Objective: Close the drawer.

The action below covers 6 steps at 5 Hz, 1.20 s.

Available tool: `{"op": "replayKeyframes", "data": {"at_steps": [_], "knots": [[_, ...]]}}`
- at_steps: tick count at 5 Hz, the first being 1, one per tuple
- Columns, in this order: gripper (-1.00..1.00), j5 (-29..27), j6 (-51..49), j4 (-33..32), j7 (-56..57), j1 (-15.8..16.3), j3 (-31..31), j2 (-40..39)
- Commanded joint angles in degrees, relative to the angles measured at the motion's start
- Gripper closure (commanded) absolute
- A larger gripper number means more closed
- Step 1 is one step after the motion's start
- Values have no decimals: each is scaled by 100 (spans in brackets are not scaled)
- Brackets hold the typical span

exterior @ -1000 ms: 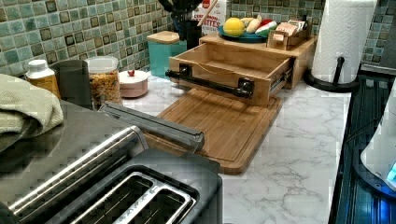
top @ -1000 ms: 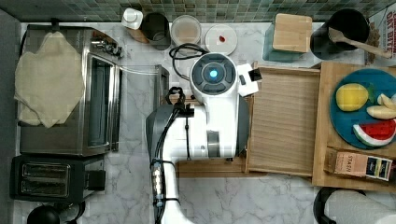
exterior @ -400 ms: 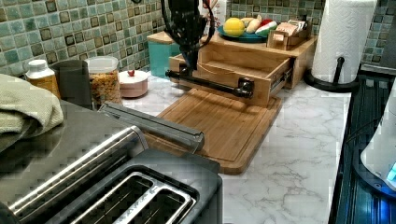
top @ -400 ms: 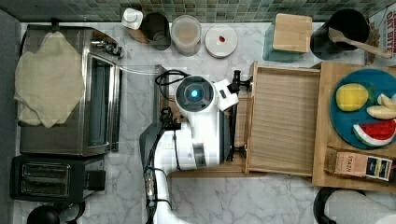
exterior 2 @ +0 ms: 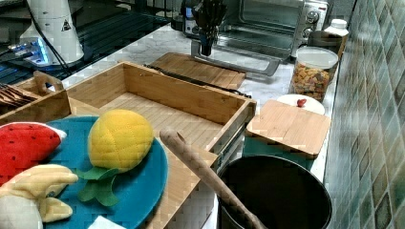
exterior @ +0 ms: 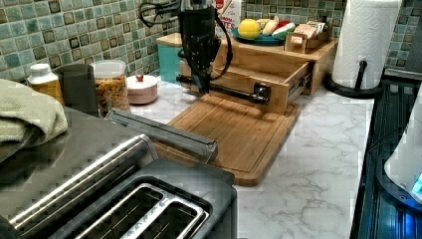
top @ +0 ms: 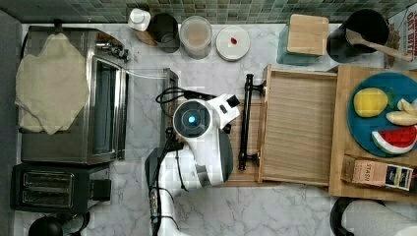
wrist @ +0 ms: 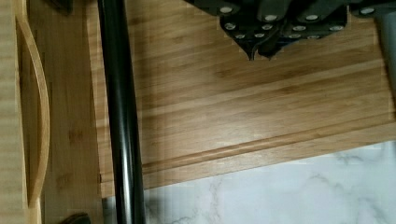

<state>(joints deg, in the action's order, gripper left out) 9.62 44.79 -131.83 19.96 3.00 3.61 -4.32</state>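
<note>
drawer: drawer [top: 297,128] pulled well out over cutting board [exterior: 234,132], empty, bar handle [top: 245,120] facing arm.
step: approach, no push yet I'd say.
next: get tool [wrist: 259,51] against handle/front, shove toward cabinet.
arm: upright over board, tool pointing down, just beside handle, apart.
tool: tips together, holding nothing.
counter: marble counter [top: 275,211] under all.

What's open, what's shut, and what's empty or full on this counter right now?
Drawer: pulled out, empty inside.
Robot's hand: fingers together, holding nothing, over the cutting board, short of the drawer's black handle.
Toaster oven: door folded down, open.
Glass jar: lidded, mostly full of cereal.
Blue plate: holds toy fruit.
Black pot: holds a wooden spoon.
Toaster: slots empty.
</note>
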Motion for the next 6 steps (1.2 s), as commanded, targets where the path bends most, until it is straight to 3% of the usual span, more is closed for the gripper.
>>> {"op": "replayKeyframes", "data": {"at_steps": [1,2,3,6], "knots": [[100,815,834,-202,235,-303,-335,-397],[100,890,1058,-230,175,-550,-199,-512],[100,824,1015,-275,383,-487,-399,-464],[100,1238,1221,-402,1196,-1136,-616,-236]]}}
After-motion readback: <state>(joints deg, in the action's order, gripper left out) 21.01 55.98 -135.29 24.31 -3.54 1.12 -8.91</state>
